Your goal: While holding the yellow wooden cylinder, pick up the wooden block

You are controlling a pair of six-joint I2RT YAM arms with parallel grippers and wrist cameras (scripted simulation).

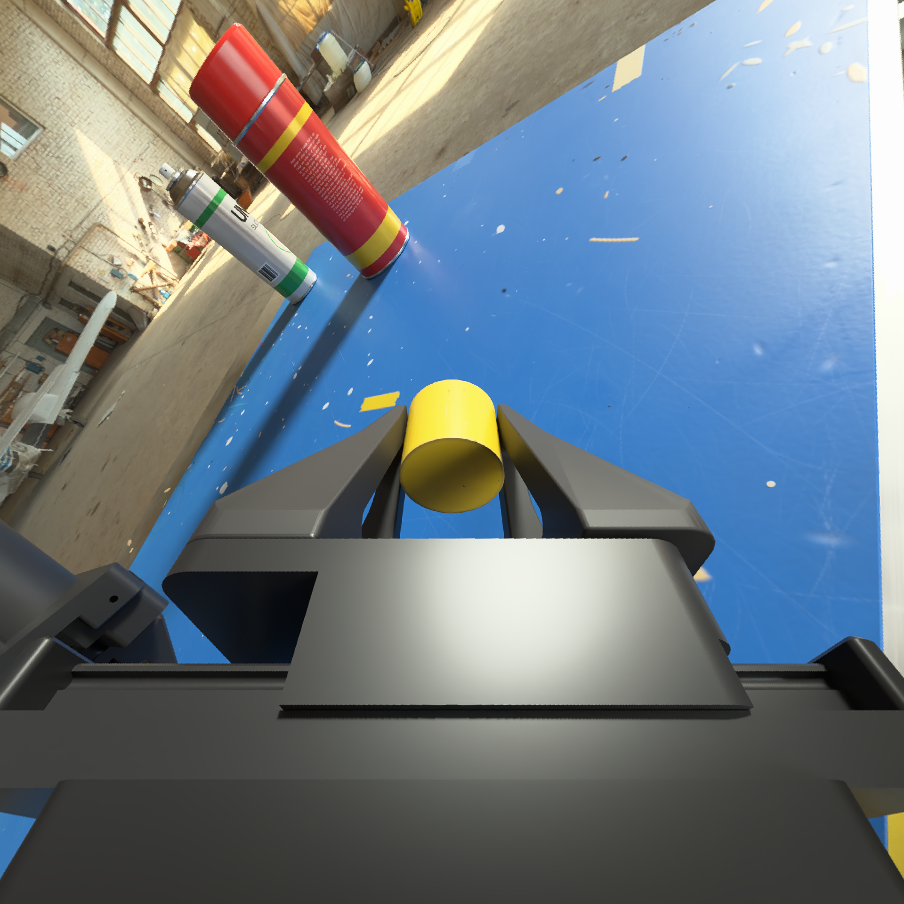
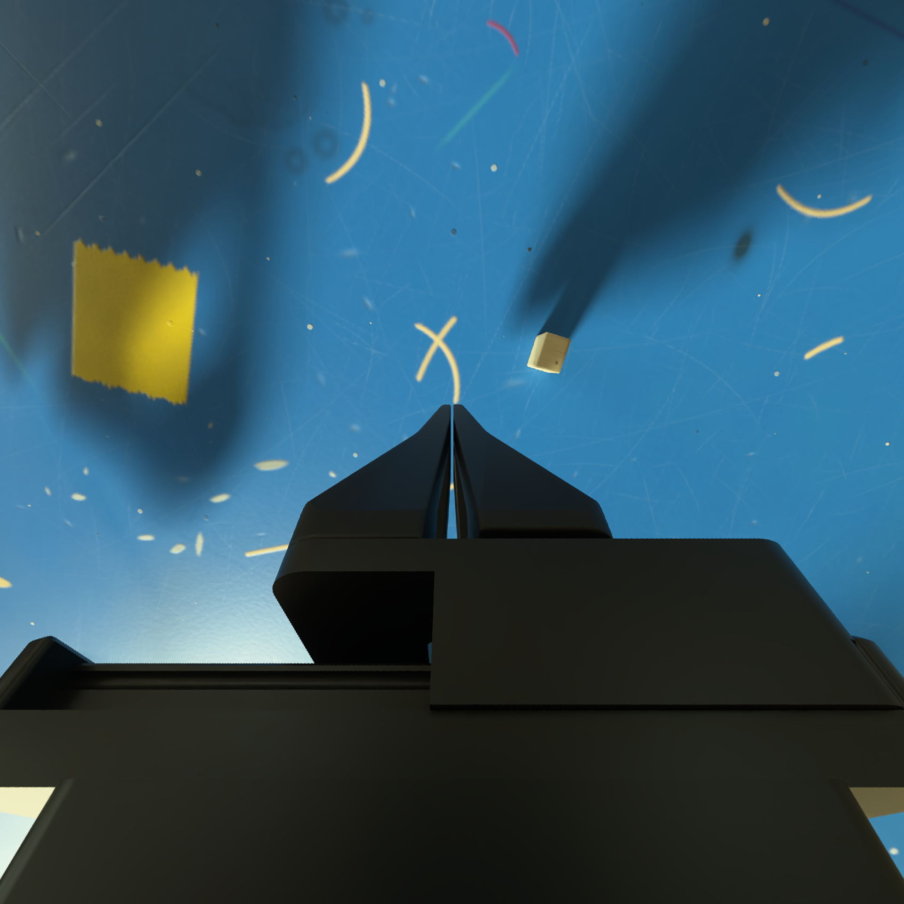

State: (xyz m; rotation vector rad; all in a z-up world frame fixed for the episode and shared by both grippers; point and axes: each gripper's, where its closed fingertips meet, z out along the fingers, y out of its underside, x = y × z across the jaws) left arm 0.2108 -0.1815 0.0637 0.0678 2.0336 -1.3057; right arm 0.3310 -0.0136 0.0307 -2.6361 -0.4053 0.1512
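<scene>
Blue surface (image 1: 685, 342) filled most of both views, scuffed and speckled with pale flecks and curved cream marks. Its far edge ran diagonally in the left wrist view, with a hall floor and brick wall beyond.

Red can (image 1: 298, 151) with yellow bands stood upright near that far edge. Just beside it, closer to the corner, stood a white can (image 1: 239, 235) with green bands and a bare spray nozzle. The two were near each other but apart.

Left claw (image 1: 451, 413) was closed partway on the yellow cylinder (image 1: 452, 440). Both fingers pressed against its curved sides, and one flat end faced the camera. The cylinder looked lifted clear of the surface, though the angle made that hard to confirm.

Right claw (image 2: 451, 406) was closed, fingers nearly touching at the tips, with nothing between them. It hung above the surface, pointing down at it.

Yellow square patch (image 2: 132, 323) with ragged edges lay flat on the surface to the left of the right claw, partly in shadow. A smaller yellow scrap (image 1: 380, 401) lay just left of the left claw's fingers.

Wooden block (image 2: 549, 352), a small pale cube, sat on the surface ahead and slightly right of the right claw's tips, apart from them. A long dark shadow stretched away from it.
</scene>
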